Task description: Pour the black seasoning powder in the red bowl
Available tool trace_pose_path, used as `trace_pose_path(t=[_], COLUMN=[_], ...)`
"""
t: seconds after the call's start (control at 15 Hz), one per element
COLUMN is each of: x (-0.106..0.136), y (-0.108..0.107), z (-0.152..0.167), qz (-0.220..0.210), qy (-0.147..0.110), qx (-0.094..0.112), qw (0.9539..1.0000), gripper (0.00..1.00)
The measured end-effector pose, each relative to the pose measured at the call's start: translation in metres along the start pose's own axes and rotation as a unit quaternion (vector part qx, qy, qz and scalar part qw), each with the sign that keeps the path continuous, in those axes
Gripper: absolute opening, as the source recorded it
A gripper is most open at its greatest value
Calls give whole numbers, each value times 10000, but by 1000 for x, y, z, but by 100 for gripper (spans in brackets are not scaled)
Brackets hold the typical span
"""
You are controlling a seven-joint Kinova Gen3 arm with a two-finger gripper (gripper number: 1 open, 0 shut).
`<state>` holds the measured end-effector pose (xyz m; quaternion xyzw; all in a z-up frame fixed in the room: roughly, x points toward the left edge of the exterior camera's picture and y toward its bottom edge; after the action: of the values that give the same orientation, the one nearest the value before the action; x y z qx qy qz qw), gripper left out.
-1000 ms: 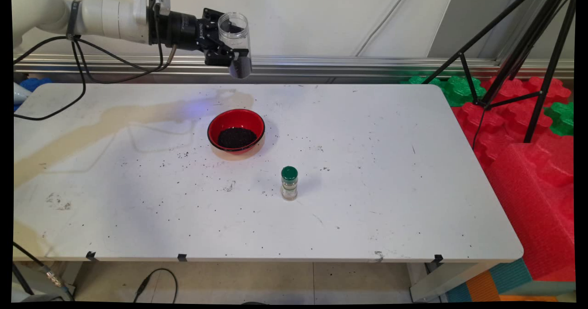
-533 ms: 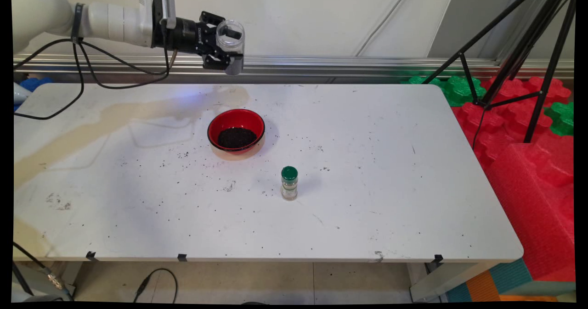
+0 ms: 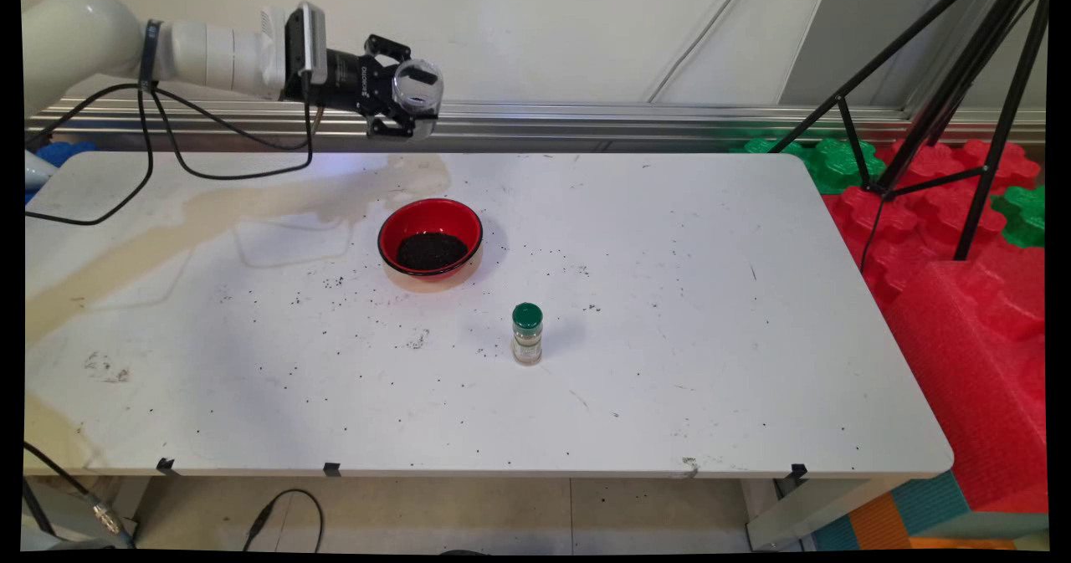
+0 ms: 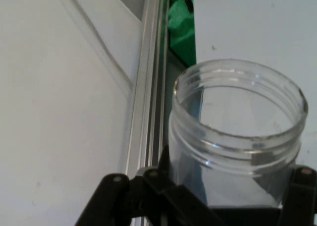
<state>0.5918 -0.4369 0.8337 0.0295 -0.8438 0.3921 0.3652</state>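
Note:
My gripper (image 3: 410, 103) is shut on a clear plastic jar (image 3: 416, 93), held high over the table's far edge with its open mouth turned toward the camera. In the hand view the clear plastic jar (image 4: 237, 137) fills the lower right, its threaded rim open and the gripper (image 4: 223, 196) clamped on its body. Below and slightly right of the gripper, a red bowl (image 3: 430, 238) sits on the white table (image 3: 669, 362) with a pile of dark grains inside. A small spice jar with a green cap (image 3: 527, 333) stands upright nearer the front.
Dark grains are scattered over the table around the bowl. The arm's tan shadow runs across the table's left side. Black cables (image 3: 151, 161) hang from the arm. A black tripod (image 3: 945, 94) and red and green foam blocks (image 3: 962, 295) stand off the table's right edge.
The gripper has moved down and slightly left while rolling the jar, so the jar's mouth now faces the camera instead of upward. The bowl and spice jar have not moved.

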Motion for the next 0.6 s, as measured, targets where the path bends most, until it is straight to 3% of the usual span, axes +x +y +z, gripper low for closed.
trace_pose_path(t=[0.27, 0.6], x=[-8, -12], y=[8, 16], z=[3, 5], qz=[546, 1170], qy=[-118, -169], qx=[-107, -232], qw=[9984, 9927], gripper=[0, 0])
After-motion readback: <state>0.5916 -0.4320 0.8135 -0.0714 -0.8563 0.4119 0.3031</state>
